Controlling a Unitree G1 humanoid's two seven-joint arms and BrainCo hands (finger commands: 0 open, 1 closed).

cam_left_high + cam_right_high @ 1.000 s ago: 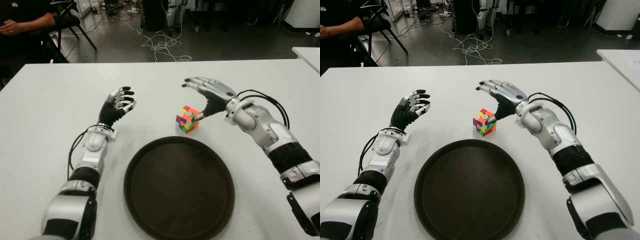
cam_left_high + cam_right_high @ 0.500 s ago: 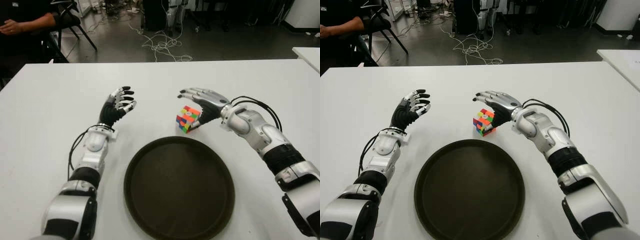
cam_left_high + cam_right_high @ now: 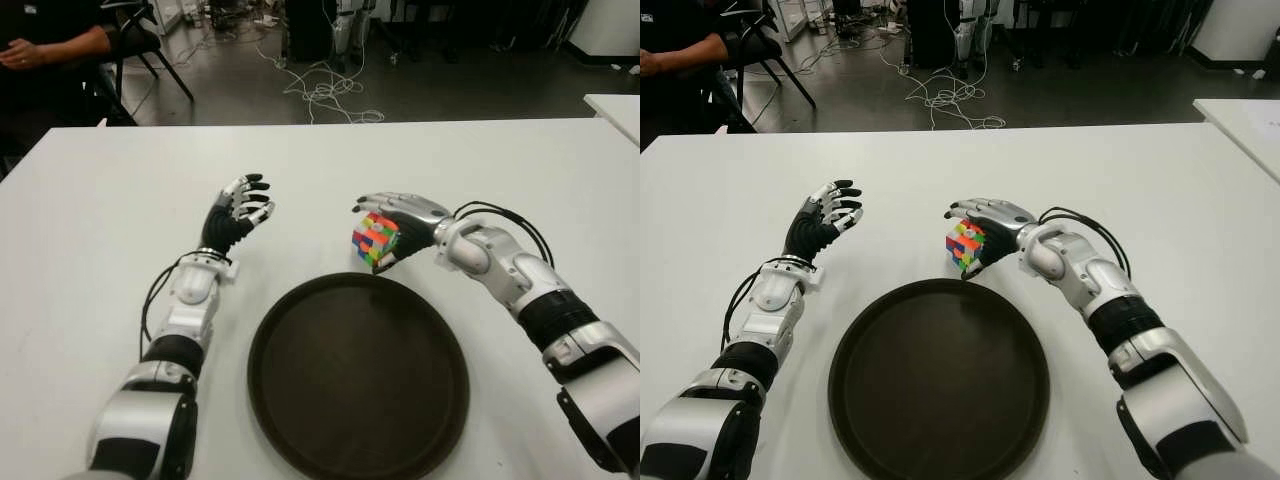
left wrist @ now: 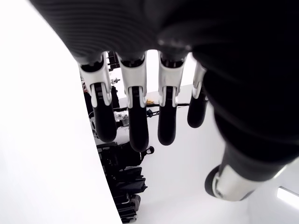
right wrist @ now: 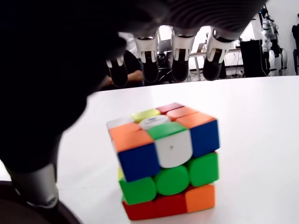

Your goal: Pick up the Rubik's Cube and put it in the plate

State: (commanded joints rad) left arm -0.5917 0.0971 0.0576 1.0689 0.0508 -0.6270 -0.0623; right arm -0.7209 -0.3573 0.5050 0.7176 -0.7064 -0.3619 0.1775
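Observation:
The Rubik's Cube (image 3: pixel 373 241) stands on the white table (image 3: pixel 100 220) just beyond the far rim of the dark round plate (image 3: pixel 358 385). My right hand (image 3: pixel 388 228) arches over it from the right. Its fingers (image 3: pixel 378 203) hang above the cube's top and its thumb is by the near right side. In the right wrist view the cube (image 5: pixel 166 158) sits on the table with the fingertips (image 5: pixel 181 67) spread above it, not touching; the hand is open. My left hand (image 3: pixel 240 207) is raised left of the cube, open and holding nothing.
A seated person (image 3: pixel 45 40) and a chair are beyond the table's far left corner. Cables (image 3: pixel 325 90) lie on the floor behind. A second white table (image 3: pixel 615 105) shows at the right edge.
My right hand has moved left and lowered, from beside the cube to arching over it. The cube and my left hand have stayed put.

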